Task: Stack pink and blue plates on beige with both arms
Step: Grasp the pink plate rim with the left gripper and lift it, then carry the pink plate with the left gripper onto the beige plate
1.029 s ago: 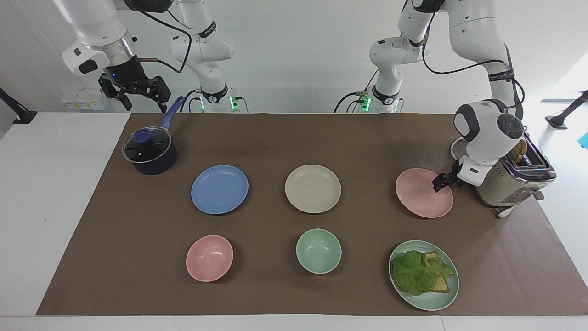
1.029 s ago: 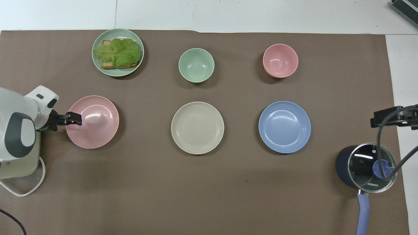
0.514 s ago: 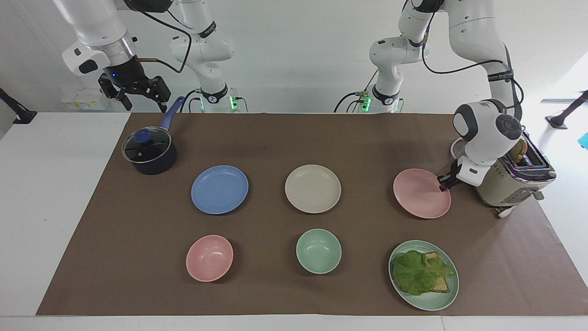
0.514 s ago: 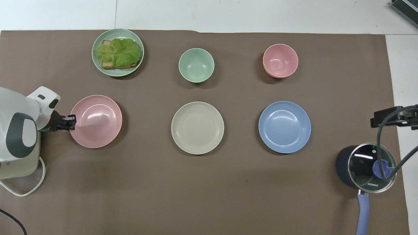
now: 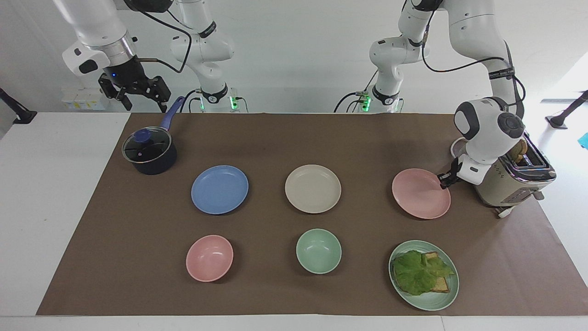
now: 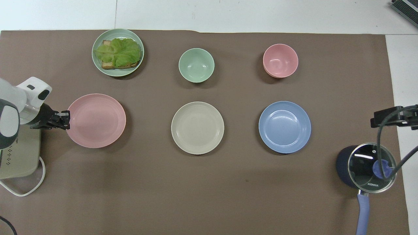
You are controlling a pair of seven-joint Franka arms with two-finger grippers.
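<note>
1. On the brown mat [image 5: 285,138] covering the desk I count four plates, two bowls, one lidded pot and one toaster.
2. Three plates sit in a row across the middle: the blue plate [image 5: 219,189] [image 6: 284,127] toward the right arm's end, the beige plate [image 5: 313,188] [image 6: 197,127] in the centre, the pink plate [image 5: 421,193] [image 6: 96,120] toward the left arm's end.
3. Farther from the robots lies a second row: pink bowl [image 5: 209,258], green bowl [image 5: 319,251], and a green plate [image 5: 423,275] carrying lettuce and toast.
4. Round plates have no long axis; blue and beige lie flat. The pink one appears tipped up at the pinched rim.
5. Low beside the toaster [image 5: 514,179], the left gripper [image 5: 444,178] [image 6: 65,118] has its jaws clenched on the pink plate's rim, on the edge toward the left arm's end.
6. Up in the air beside the pot, away from its handle, near the mat's edge, the right gripper [image 5: 138,92] waits with jaws spread and nothing in them. The pot [image 5: 149,153] stands nearer the robots than the blue plate.
7. Bare mat separates each plate from its neighbours. A wide open strip runs between the plate row and the robots' edge. The toaster stands close to the pink plate.
</note>
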